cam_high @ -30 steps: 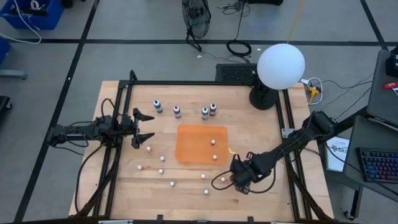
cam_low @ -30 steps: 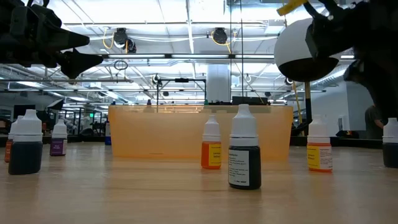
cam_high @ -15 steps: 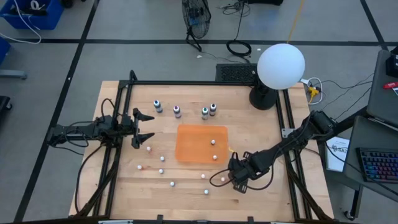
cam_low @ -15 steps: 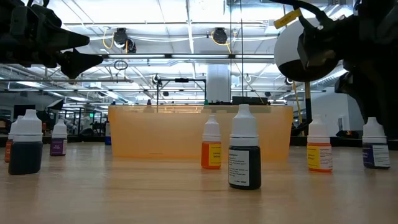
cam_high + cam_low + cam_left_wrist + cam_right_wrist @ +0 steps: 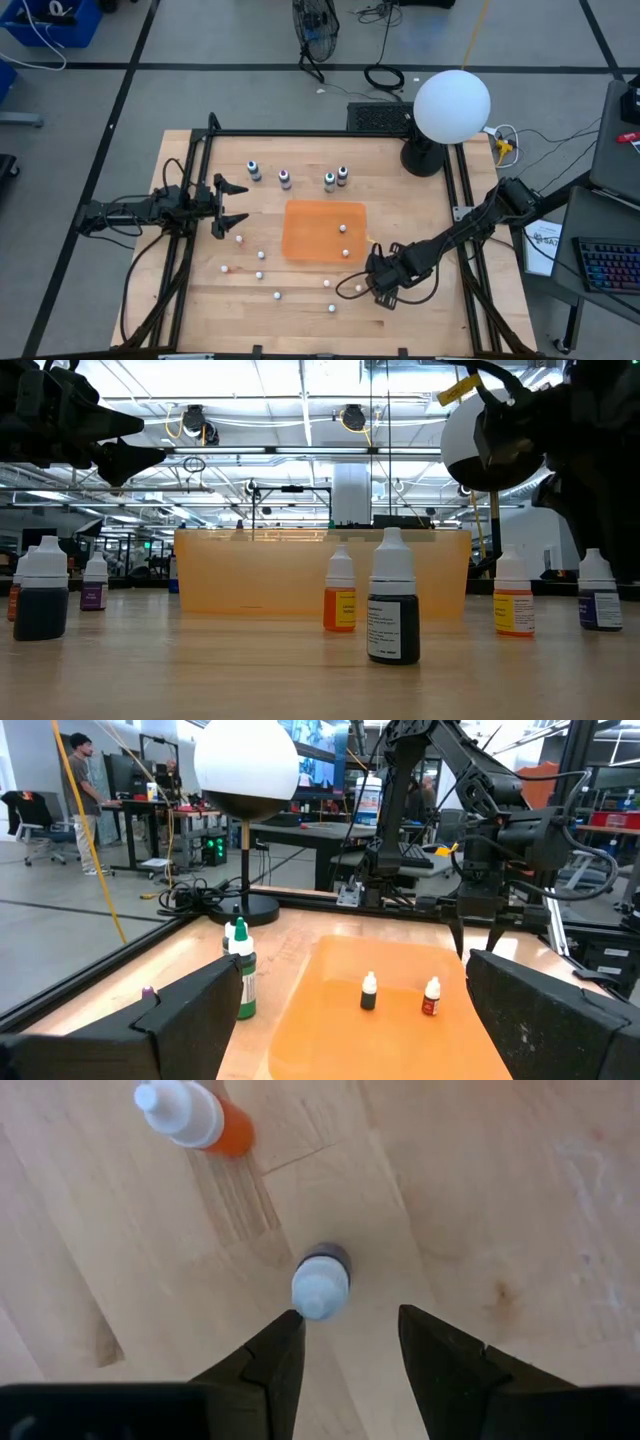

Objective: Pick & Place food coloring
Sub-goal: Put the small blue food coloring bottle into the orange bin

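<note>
**Right end effector poised above a small bottle, fingers parted**

Fingers of the right end effector (image 5: 345, 1342) are seen partly spread in the right wrist view, with nothing gripped between them; a small dark-bodied bottle with a pale cap (image 5: 321, 1284) stands upright on the wood just beyond the fingertips, apart from both. An orange-bodied bottle (image 5: 195, 1118) lies further off, in the upper left of that frame. In the high view the right end effector (image 5: 384, 277) is placed at the lower centre-right of the worktop (image 5: 400, 210), just below the lower right corner of the orange tray (image 5: 310, 232), with a pale cap (image 5: 342, 291) close at its left.

The left end effector (image 5: 232, 204) is held at the left side of the worktop with its fingers spread wide and empty, pointed toward the tray.

Four food coloring bottles (image 5: 284, 179) are set in a row in the upper middle of the worktop, above the tray and well apart from both arms. Two small bottles (image 5: 343, 229) are seen inside the tray at its right side; in the left wrist view one appears dark (image 5: 369, 992) and one red (image 5: 431, 997). Several further pale-capped bottles (image 5: 259, 274) are scattered over the lower part of the worktop, left of and below the tray. A white globe lamp (image 5: 451, 105) stands at the upper right corner.
</note>
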Available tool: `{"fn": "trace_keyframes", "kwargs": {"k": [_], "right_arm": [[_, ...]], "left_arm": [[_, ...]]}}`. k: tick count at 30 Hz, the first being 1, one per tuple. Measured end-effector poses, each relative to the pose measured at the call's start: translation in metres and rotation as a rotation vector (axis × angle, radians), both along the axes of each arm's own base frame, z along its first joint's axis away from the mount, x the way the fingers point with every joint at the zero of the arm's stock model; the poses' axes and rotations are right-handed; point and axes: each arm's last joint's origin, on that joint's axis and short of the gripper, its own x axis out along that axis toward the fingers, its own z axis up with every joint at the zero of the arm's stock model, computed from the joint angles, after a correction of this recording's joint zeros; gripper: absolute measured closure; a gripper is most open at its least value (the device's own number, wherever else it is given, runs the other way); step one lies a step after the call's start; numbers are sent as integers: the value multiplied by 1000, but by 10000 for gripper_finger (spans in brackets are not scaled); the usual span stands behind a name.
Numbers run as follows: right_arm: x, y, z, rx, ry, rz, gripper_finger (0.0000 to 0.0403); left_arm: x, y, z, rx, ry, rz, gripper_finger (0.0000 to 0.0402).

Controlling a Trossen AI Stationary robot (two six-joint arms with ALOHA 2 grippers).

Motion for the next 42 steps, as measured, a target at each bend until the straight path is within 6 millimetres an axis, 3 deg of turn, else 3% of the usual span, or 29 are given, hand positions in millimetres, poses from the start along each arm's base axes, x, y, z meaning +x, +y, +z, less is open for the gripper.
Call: {"fn": "trace_keyframes", "kwargs": {"k": [11,23,42], "right_arm": [[9,3,21,-45,-49,0,253],[13,6,-9,-100,65,54,253],[6,2,-10,-135,140,23,256]], "left_arm": [[0,0,0,0,0,0,23],[0,0,0,0,0,0,23],[0,0,0,0,0,0,23]]}}
